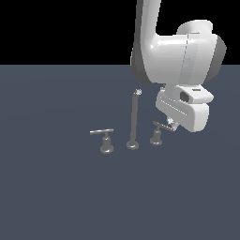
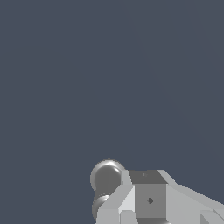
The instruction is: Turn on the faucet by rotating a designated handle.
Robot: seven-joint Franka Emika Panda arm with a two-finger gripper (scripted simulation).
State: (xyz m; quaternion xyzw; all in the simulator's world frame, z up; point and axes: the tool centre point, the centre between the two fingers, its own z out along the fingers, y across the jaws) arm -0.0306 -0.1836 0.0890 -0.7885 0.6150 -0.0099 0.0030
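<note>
The handle (image 1: 159,132) stands at the exterior view's right end of the faucet (image 1: 133,123). Its short thin lever bar sits on a flared round base, and the free end reaches toward the gripper (image 1: 171,123), which sits low against that tip, probably to push it round. Whether the jaws are open or closed I cannot tell; the white wrist body hides them. All three pieces are smooth grey metal: the tall thin spout (image 1: 134,119) has a pale tip, and the longer-barred handle (image 1: 104,138) stands to the left of it on the flat, dark slate surface (image 1: 56,197).
</note>
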